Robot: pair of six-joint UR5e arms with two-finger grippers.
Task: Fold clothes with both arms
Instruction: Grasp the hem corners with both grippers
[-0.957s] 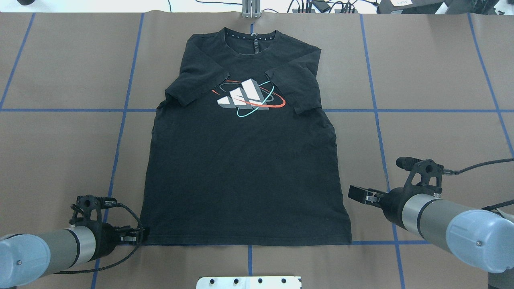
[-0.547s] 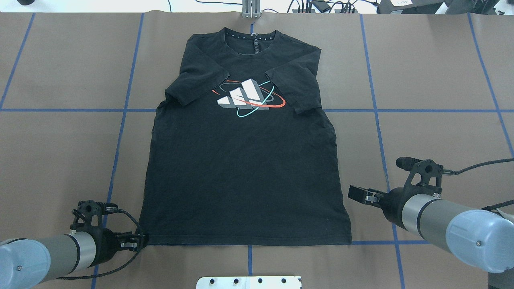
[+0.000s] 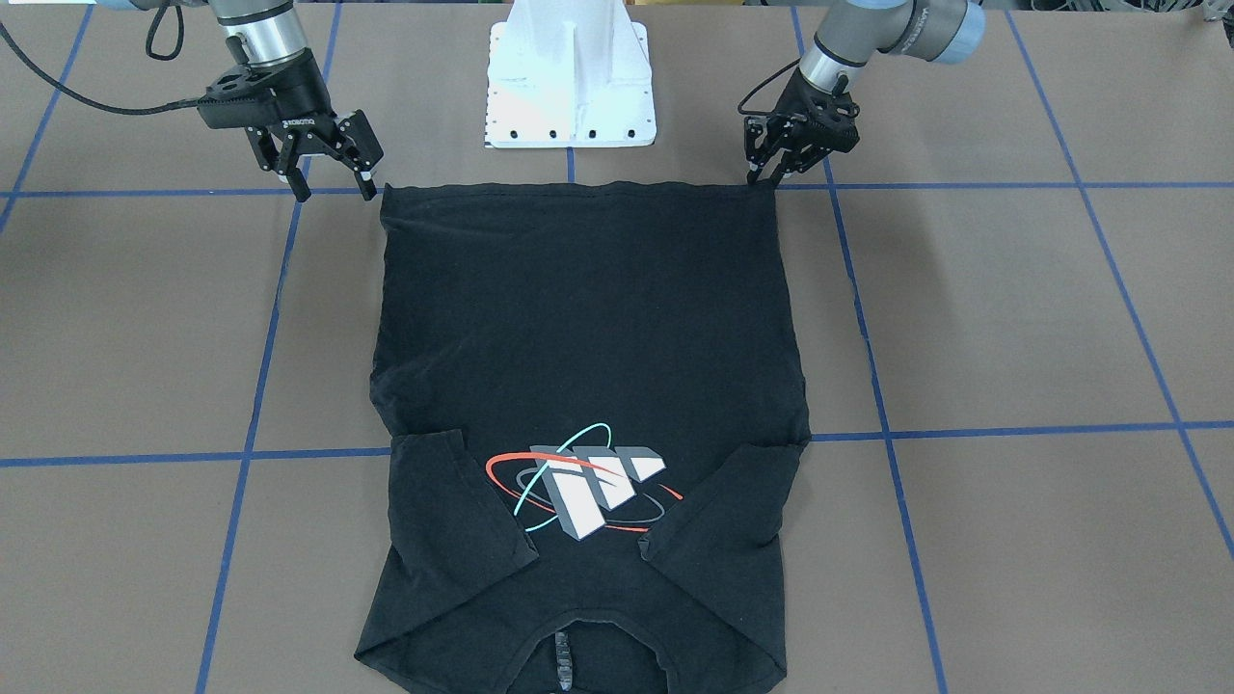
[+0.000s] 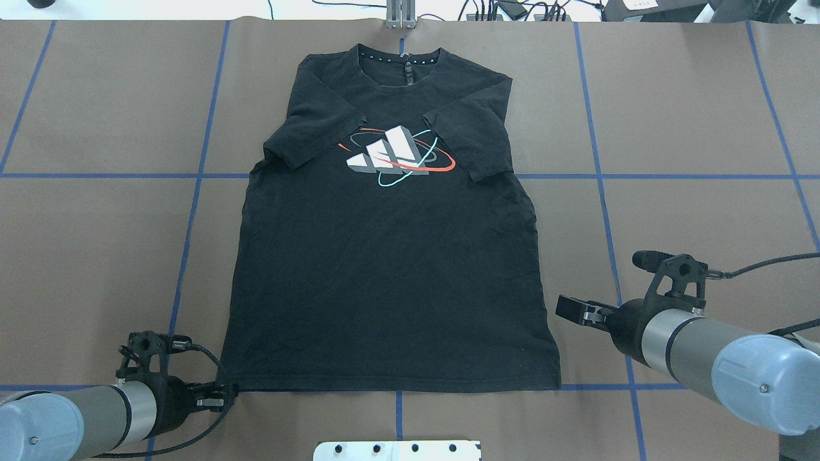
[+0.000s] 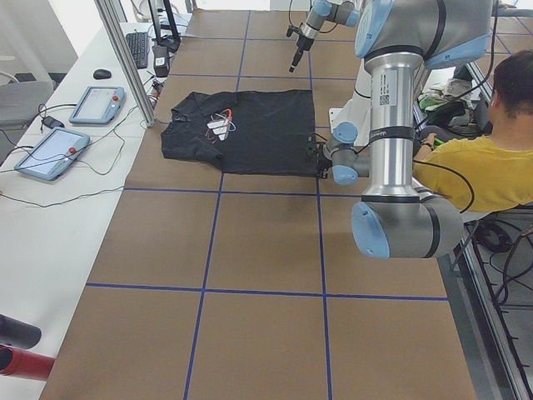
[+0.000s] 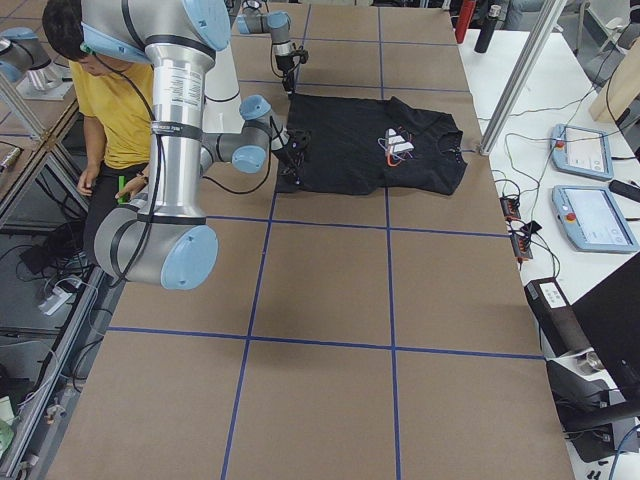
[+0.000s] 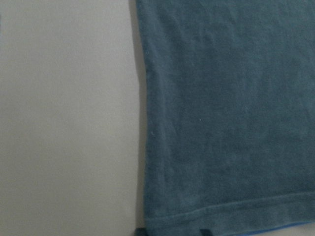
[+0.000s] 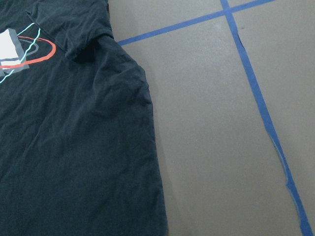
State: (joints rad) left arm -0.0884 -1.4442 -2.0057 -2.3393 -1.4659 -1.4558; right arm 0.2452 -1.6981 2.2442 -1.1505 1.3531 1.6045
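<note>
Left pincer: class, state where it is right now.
In the overhead view, the left pincer is at lower left, at the black T-shirt's bottom-left hem corner.

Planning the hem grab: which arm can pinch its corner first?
Left. The left gripper sits right at the T-shirt's hem corner; the right gripper hangs open, clear of its corner.

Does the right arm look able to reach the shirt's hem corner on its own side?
Probably yes. The right pincer hangs open close beside that corner of the T-shirt, and nothing lies between them.
</note>
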